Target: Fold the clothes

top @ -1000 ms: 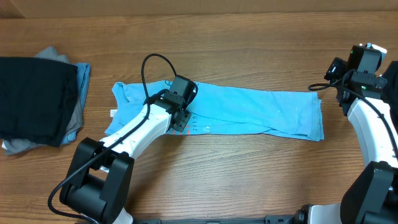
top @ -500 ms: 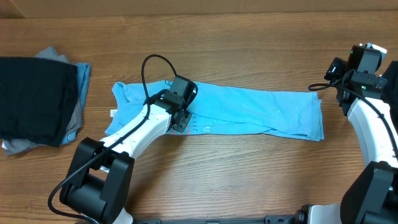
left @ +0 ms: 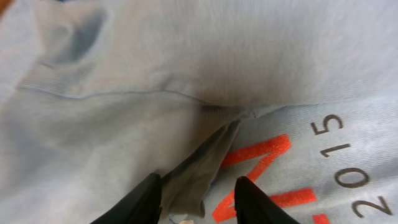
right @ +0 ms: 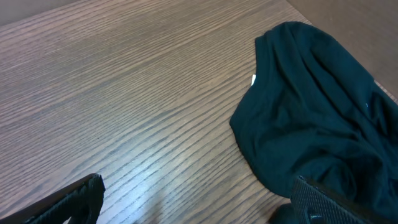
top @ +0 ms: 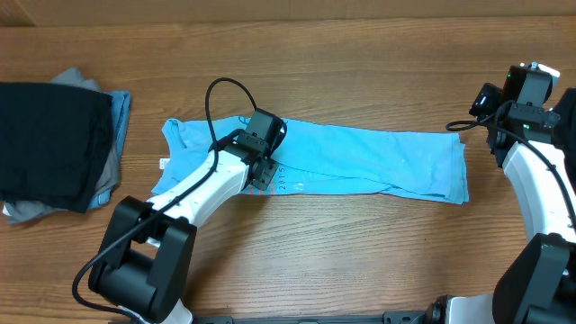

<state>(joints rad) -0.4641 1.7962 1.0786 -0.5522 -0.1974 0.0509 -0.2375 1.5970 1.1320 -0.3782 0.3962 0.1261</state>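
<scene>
The light blue T-shirt [top: 378, 162] lies on the table folded into a long strip, with its red lettering and "2015" [left: 348, 165] near my left gripper. My left gripper [top: 263, 173] is low over the shirt's left part. In the left wrist view the left gripper [left: 198, 186] has its jaws partly apart, and a raised fold of cloth [left: 199, 168] stands between them, touching the left finger only. My right gripper [top: 466, 126] hovers at the strip's far right corner. In the right wrist view the right gripper [right: 196, 196] is open and empty over bare wood.
A pile of folded shirts [top: 49, 144], black on top of grey and blue, sits at the table's left edge. A dark crumpled garment [right: 317, 118] lies on the wood in the right wrist view. The left arm's cable [top: 220, 90] loops above the shirt.
The left gripper has shifted very slightly over the lettering. The right arm and the shirt have not visibly moved.
</scene>
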